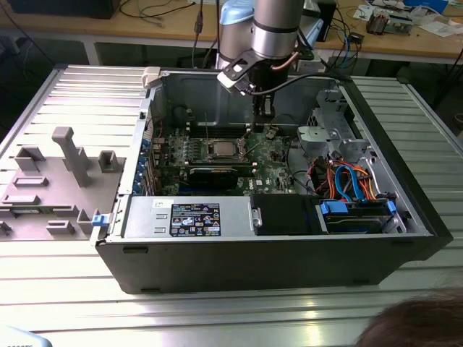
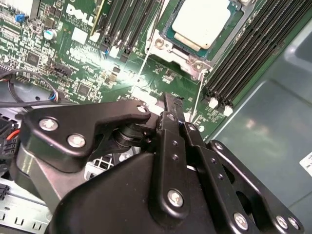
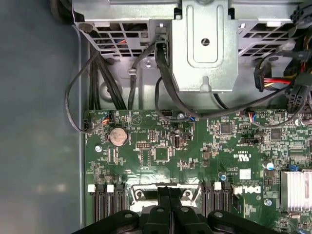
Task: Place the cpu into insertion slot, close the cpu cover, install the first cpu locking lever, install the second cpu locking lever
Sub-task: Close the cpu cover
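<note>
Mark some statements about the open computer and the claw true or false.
1. The cpu sits in the insertion slot. True.
2. The claw grips the cpu. False: it is shut on nothing, above the board near the slot.
3. The computer case lies open on its side. True.
4. The circuit board is red. False: it is green.

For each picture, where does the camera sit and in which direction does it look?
Exterior view: off the arm, looking down into the open computer case; arm and tool show.
First wrist view: on the wrist, looking past the shut tool onto the green circuit board.
Second wrist view: on the wrist, looking past the tool toward the cpu.
Both wrist views share tool and green circuit board.
</note>
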Available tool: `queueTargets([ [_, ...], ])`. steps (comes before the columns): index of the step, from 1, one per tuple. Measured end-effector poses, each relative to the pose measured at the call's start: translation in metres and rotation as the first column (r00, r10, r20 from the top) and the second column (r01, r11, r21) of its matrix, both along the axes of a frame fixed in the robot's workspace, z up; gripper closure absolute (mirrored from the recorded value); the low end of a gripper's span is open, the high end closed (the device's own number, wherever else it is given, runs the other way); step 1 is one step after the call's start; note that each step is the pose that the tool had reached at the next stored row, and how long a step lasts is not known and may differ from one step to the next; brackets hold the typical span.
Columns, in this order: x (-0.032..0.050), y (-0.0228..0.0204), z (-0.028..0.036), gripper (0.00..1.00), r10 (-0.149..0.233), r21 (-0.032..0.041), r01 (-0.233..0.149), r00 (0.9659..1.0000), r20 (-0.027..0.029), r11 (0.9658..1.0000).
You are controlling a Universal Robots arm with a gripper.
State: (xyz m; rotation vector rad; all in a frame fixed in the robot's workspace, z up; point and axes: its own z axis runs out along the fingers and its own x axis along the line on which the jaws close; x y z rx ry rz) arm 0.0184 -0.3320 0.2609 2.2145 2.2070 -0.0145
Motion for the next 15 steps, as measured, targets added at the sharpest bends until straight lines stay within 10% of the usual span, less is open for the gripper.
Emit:
queueTargets([
  [15,0.0271,0.0001,0.0000,0.89,0.000,0.0004,0.000,1.0000,-0.0012,1.0000],
])
